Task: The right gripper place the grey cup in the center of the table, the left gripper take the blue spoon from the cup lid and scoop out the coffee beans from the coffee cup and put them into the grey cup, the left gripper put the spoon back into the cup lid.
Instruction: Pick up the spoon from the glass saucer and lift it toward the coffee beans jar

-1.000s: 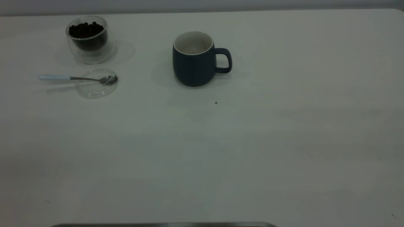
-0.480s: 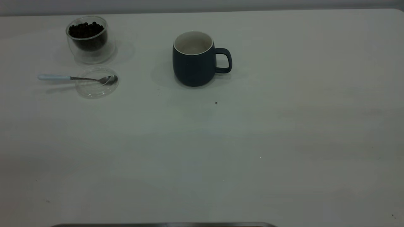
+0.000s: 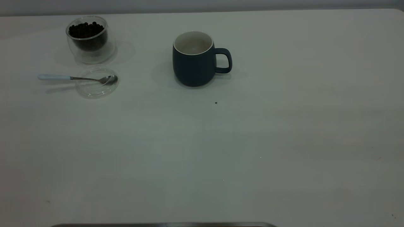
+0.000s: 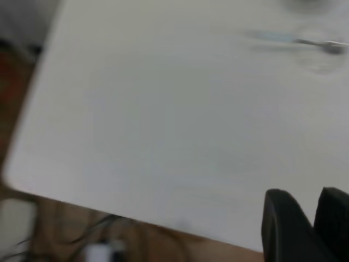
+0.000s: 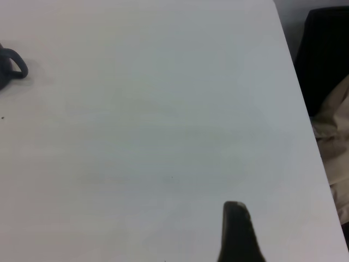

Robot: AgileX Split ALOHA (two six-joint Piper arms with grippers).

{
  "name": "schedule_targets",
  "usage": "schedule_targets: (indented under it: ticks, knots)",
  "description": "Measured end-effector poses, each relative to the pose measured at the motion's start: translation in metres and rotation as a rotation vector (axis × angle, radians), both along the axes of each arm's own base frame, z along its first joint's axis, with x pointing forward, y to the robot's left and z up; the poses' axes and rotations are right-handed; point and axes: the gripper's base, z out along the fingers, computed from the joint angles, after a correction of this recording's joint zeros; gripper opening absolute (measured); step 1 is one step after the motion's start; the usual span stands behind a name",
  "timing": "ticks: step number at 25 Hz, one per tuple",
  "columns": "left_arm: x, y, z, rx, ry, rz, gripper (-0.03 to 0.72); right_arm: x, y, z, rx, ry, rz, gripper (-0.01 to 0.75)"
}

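Exterior view: fixed, elevated, looking down across the table (image 3: pixel 284 132). Left wrist view: set behind the left gripper (image 4: pixel 308 213), above the table's near left edge, looking toward the blue spoon (image 4: pixel 305 41), which the exterior view shares. Right wrist view: above the table's right side, sharing the grey cup (image 5: pixel 10 64).

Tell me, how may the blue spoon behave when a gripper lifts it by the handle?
The blue spoon looks thin and stiff, probably light. Its bowl rests on the cup lid with the handle overhanging, so it may pivot. The shiny neck looks slippery.
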Motion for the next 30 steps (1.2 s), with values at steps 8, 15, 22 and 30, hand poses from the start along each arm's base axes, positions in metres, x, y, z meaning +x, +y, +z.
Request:
schedule_targets:
  ticks: [8,15,22,30]
  knots:
    - [0.115,0.02,0.033,0.227,0.103,0.125,0.194,0.0,0.0,0.0,0.0,0.0,0.0,0.458]
    - [0.196,0.073,0.028,0.074,0.129,0.176,0.194,0.0,0.0,0.0,0.0,0.0,0.0,0.458]
    - [0.236,0.124,-0.036,-0.362,0.167,0.0,0.194,0.0,0.0,0.0,0.0,0.0,0.0,0.458]
    - [0.275,0.133,-0.124,-0.634,0.174,-0.081,0.206,0.0,0.0,0.0,0.0,0.0,0.0,0.458]
